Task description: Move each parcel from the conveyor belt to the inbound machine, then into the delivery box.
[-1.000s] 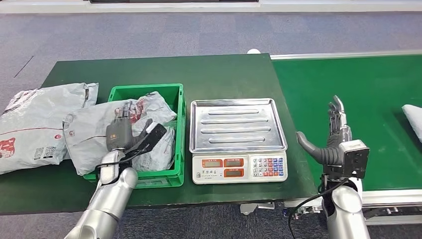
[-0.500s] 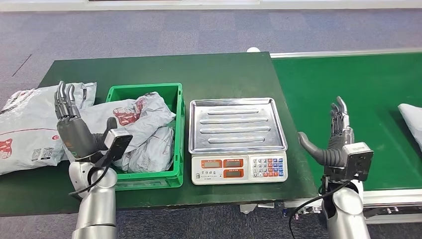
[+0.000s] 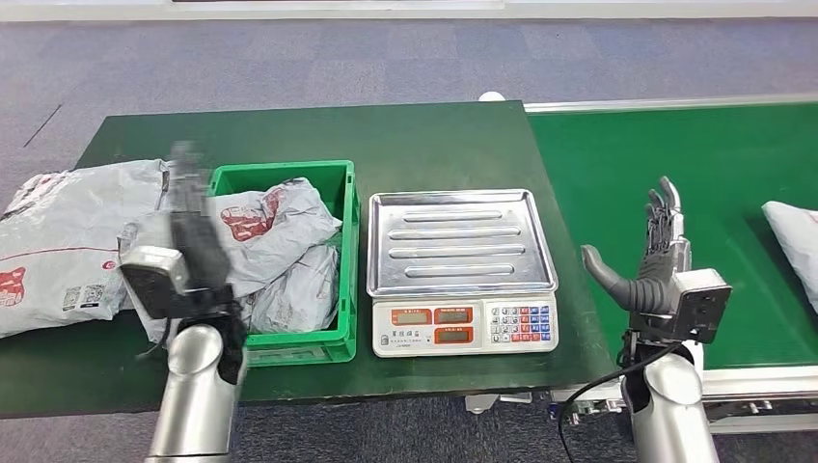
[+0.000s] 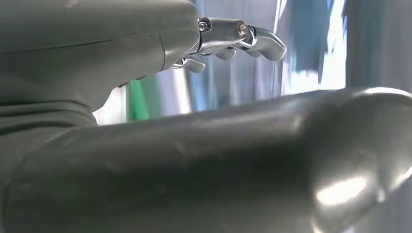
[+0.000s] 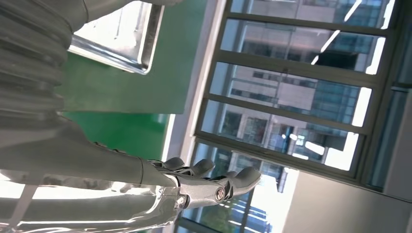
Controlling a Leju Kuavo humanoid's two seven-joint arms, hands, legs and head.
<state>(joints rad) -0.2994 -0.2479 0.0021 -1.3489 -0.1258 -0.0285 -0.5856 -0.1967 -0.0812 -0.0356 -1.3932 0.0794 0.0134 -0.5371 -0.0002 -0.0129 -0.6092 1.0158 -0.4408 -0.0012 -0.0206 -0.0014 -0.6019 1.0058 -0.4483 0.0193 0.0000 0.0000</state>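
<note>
Grey poly-mailer parcel (image 3: 793, 246) at the conveyor belt's (image 3: 714, 164) right edge: likely soft, light, slippery; best pinched at a bunched fold. Right hand (image 3: 656, 260) empty, fingers spread, well short of it. Left hand (image 3: 188, 227) blurred beside the green delivery box (image 3: 280, 178); cannot tell its state.

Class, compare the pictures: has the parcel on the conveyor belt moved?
Yes. The parcel has travelled along the belt toward the scale, showing more of itself at the picture's right edge.

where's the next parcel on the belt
In the head view the parcel lies at the far right edge of the conveyor belt, beyond the open right hand.
</note>
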